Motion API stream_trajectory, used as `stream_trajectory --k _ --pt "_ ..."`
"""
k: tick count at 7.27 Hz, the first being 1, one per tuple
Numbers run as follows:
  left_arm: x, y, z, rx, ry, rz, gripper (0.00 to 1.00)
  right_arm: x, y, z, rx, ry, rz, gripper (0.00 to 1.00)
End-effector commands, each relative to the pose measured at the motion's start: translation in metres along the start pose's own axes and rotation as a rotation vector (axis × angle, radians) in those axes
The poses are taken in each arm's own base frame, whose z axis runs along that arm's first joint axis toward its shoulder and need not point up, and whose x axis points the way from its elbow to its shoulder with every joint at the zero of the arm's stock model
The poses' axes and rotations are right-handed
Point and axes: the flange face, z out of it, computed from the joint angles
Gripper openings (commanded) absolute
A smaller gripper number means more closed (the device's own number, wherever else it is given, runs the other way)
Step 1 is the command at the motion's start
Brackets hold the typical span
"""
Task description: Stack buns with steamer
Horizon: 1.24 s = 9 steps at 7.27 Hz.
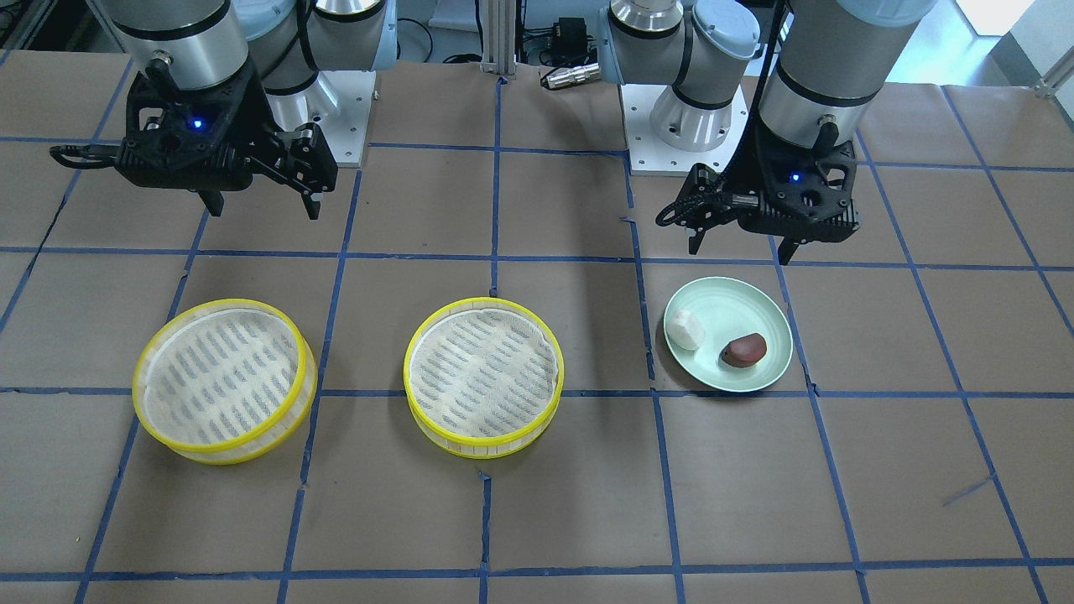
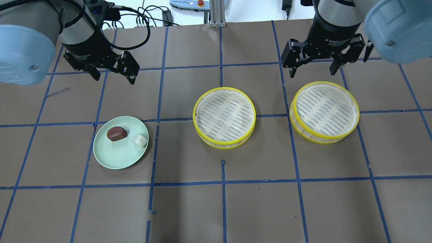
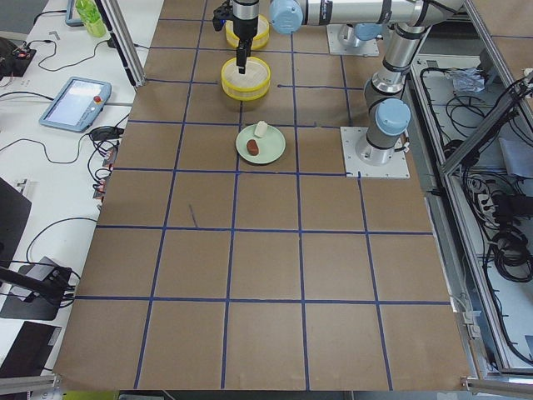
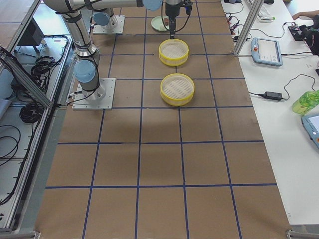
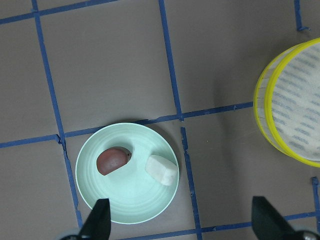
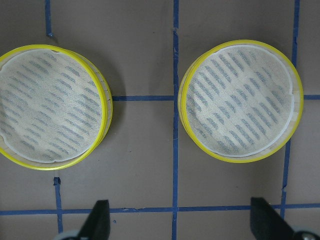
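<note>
Jaws apart, buns in left wrist view (steamers in right)

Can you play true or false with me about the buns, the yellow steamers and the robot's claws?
1. The white bun and the brown bun both lie on the plate. True.
2. The left claw and the right claw are both open, holding nothing. True.
3. The middle steamer and the end steamer sit apart, not stacked. True.
4. A bun is in a steamer. False: neither steamer has a bun in it.
5. The plate sits between the steamers. False: it is at one end of the row, beside the middle steamer.
6. The right claw hangs by the plate. False: the left claw is by the plate, and the right claw is by the end steamer.
</note>
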Motion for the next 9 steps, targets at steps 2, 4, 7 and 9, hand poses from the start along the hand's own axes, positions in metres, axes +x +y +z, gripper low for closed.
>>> stream_trajectory --k 2,4,7,9 --pt "-0.001 0.000 0.001 -0.002 0.000 -0.002 1.00 0.000 0.000 0.010 -0.020 -0.006 -0.008 1.00" --pt "-0.001 0.003 0.002 -0.006 -0.001 -0.002 1.00 0.052 -0.013 0.015 -0.032 0.004 0.046 1.00" --pt "0.004 0.016 0.057 -0.077 0.014 -0.005 0.93 0.186 -0.022 0.086 -0.099 -0.027 -0.006 0.97" --pt "0.001 0.017 0.155 -0.058 0.007 0.000 1.00 0.249 -0.061 0.181 -0.136 -0.045 -0.046 0.95"
